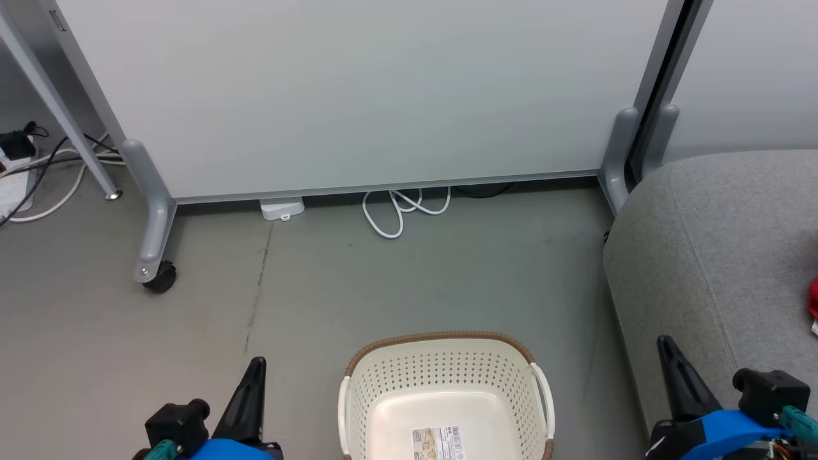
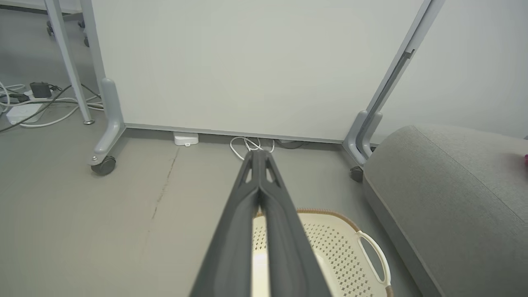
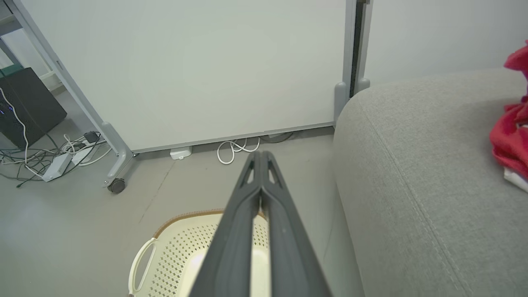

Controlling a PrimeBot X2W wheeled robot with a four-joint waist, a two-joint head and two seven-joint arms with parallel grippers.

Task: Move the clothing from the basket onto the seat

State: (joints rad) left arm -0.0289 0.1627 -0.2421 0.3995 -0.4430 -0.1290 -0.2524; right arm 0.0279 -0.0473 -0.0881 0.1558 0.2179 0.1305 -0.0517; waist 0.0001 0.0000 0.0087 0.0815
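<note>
The cream perforated basket [image 1: 441, 383] stands on the floor at the bottom centre, with just a paper label [image 1: 438, 442] on its floor. The grey seat [image 1: 716, 255] fills the right side. Red clothing [image 3: 511, 136] lies on the seat at the far right; a sliver of the clothing [image 1: 813, 299] shows at the head view's edge. My left gripper [image 1: 255, 365] is shut and holds nothing, left of the basket. Shut and holding nothing too, my right gripper [image 1: 664, 345] hangs over the seat's front edge. The basket [image 2: 342, 247] and seat [image 2: 453, 198] also show in the left wrist view.
A white partition panel [image 1: 358, 96] on grey wheeled feet [image 1: 156, 271] stands behind the basket. A white cable [image 1: 399, 211] and a small white box [image 1: 282, 208] lie under it. More cables and a power strip [image 3: 57, 165] lie at the far left.
</note>
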